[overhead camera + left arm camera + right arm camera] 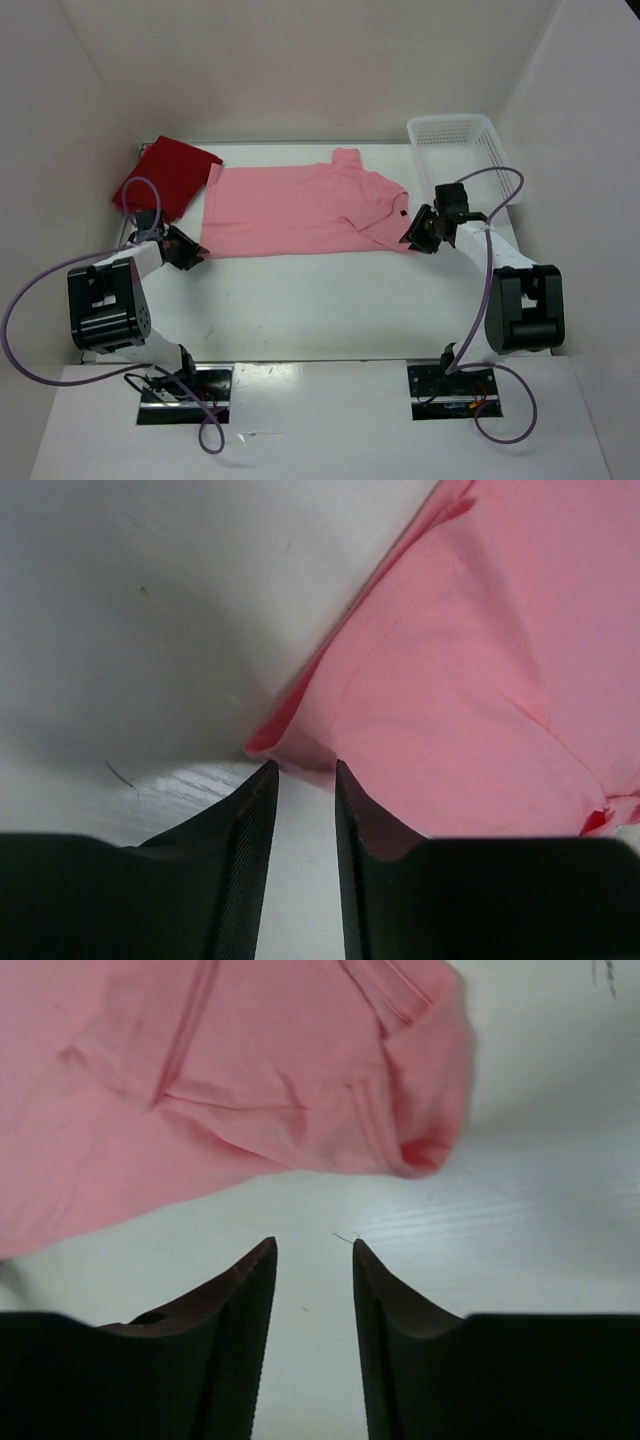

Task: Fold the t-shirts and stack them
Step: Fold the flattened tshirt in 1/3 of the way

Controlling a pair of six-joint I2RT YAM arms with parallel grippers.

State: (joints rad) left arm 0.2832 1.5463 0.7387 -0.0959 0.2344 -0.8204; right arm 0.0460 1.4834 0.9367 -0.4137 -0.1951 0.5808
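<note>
A light pink t-shirt [290, 208] lies spread flat across the middle of the table, its right sleeve folded in. A dark red t-shirt [165, 177] lies folded at the back left. The magenta-pink shirt is out of view. My left gripper [195, 255] is open, its tips at the shirt's near left corner [275, 742], with nothing between the jaws. My right gripper [412, 237] is open and empty, just short of the shirt's near right sleeve [425, 1145]. The pink cloth fills the upper part of both wrist views.
A white mesh basket [460, 150] stands at the back right, empty as far as I see. White walls close in the table on the left, back and right. Purple cables loop from both arms.
</note>
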